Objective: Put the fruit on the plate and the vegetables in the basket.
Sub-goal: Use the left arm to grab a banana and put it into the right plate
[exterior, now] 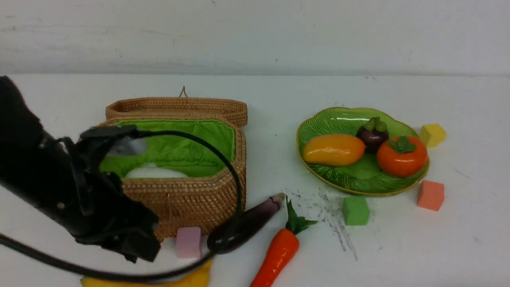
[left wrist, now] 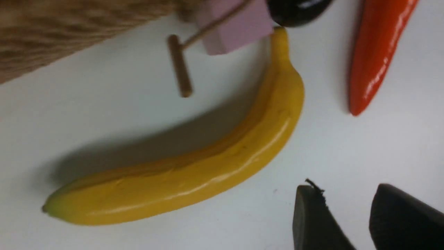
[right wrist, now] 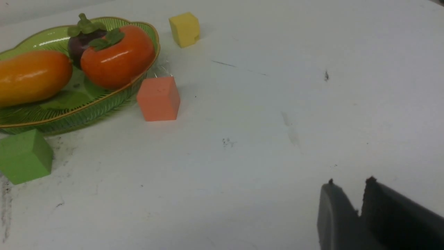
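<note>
Front view, left to right.

- Left end effector (left wrist: 347, 194): fingers apart, empty, hovering near banana (left wrist: 194, 173).
- Basket (exterior: 187, 199): lid open, green lining; white leafy vegetable (exterior: 153, 172) inside.
- Banana: long, yellow, glossy; on surface (exterior: 398, 247) before basket, not yet plated.
- Eggplant (exterior: 243, 229): dark purple, just beside basket's corner; outstanding.
- Carrot (exterior: 279, 255): orange, green top, beside eggplant; outstanding.
- Plate (exterior: 338, 119): green, ribbed; holds mango (exterior: 334, 150), mangosteen (exterior: 372, 135), persimmon (exterior: 401, 156).
- Right end effector (right wrist: 360, 187): fingers all but together, empty, well above surface.

Tally: four of seven placed.
</note>
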